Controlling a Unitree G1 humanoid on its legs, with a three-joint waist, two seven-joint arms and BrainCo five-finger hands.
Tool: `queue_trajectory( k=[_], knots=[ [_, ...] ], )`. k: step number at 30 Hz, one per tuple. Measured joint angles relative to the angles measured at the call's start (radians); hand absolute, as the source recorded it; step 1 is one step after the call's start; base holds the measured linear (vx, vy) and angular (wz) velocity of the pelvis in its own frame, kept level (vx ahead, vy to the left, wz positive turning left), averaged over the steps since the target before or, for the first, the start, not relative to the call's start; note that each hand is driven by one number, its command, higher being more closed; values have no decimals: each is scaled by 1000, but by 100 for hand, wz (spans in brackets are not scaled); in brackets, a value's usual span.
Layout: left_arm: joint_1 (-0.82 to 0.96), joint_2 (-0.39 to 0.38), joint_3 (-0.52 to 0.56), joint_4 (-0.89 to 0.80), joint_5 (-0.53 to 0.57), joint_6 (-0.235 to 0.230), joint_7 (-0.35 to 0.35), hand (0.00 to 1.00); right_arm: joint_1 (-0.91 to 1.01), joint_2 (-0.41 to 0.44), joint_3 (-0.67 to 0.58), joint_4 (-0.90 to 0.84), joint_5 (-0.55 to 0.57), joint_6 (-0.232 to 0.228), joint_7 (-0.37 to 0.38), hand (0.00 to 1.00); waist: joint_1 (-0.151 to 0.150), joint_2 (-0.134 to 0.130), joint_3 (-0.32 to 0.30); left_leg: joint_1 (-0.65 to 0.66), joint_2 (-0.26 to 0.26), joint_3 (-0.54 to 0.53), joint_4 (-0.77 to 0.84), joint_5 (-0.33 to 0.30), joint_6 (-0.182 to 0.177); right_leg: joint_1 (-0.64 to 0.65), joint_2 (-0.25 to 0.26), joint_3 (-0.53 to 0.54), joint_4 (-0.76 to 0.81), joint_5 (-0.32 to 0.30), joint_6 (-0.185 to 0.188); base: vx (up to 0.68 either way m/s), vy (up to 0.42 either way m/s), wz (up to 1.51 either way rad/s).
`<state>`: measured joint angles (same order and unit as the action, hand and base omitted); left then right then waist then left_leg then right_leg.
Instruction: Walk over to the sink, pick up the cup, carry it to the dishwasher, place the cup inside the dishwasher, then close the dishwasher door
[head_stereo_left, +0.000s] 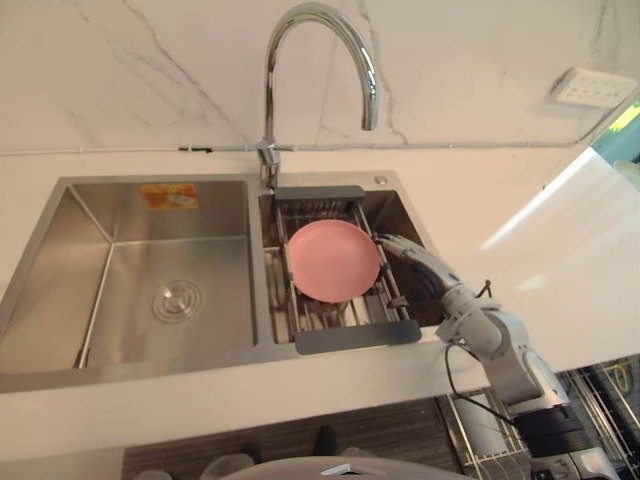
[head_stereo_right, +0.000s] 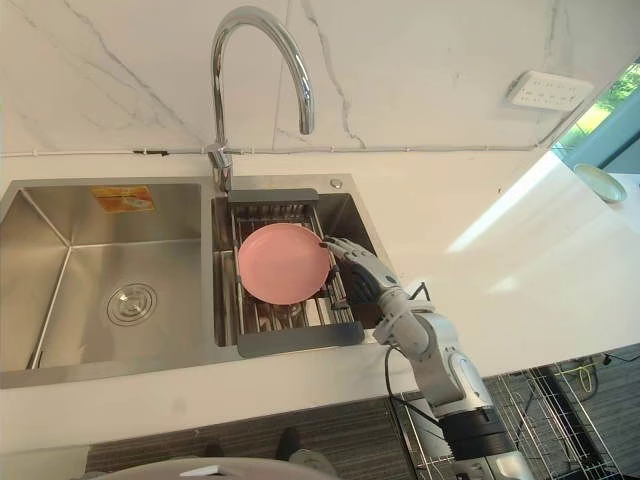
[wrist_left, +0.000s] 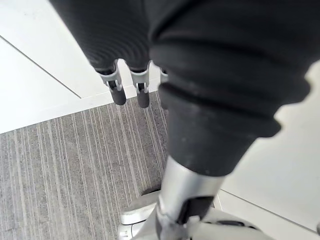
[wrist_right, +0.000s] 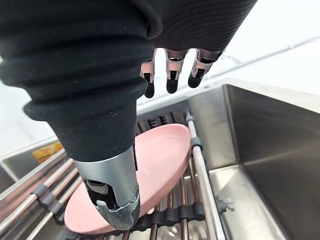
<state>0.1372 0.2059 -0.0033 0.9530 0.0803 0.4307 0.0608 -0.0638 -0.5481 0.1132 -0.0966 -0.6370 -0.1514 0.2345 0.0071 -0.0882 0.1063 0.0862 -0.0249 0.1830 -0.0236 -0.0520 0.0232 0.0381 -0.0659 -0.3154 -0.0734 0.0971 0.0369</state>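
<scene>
Pink plate (head_stereo_left: 333, 260) rests on wire rack (head_stereo_left: 355, 337) spanning right basin of steel sink (head_stereo_left: 60, 230), faucet (head_stereo_left: 320, 40) behind. Right hand (head_stereo_left: 420, 268) at plate's right edge, fingers (wrist_right: 171, 80) straight, released, grasping nothing; contact unclear. White counter (head_stereo_left: 520, 200) around sink. Left hand (wrist_left: 118, 90) hangs over striped floor (wrist_left: 60, 170), fingers relaxed.

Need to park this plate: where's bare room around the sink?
The left basin is bare except its drain. The white counter right of the sink is open. Crowded: the right basin, where the rack holds the pink plate with the right hand beside it.
</scene>
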Motion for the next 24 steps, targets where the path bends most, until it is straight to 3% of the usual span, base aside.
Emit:
queue_trajectory(
  k=[8, 14, 24],
  knots=[
    [3, 1, 0, -7, 0, 1, -1, 0, -32, 20, 28, 49, -111, -22, -61, 0, 15, 1, 1, -3, -1, -21, -17, 16, -2, 2, 0, -23, -6, 0, 0, -12, 14, 9],
    [16, 1, 0, -32, 0, 7, -3, 0, -45, 20, 91, 57, -196, -77, -74, 0, 29, 2, 2, -4, -1, -30, -17, 16, -2, 3, 0, -26, -6, 0, 0, -1, 4, 1],
    [25, 2, -10, -38, 0, 12, -12, 0, -79, 16, 177, 129, -235, -112, -93, 0, 46, -1, 10, -3, -2, -39, -17, 16, -2, 7, 0, -30, -6, -1, 1, -2, 4, 1]
  ],
)
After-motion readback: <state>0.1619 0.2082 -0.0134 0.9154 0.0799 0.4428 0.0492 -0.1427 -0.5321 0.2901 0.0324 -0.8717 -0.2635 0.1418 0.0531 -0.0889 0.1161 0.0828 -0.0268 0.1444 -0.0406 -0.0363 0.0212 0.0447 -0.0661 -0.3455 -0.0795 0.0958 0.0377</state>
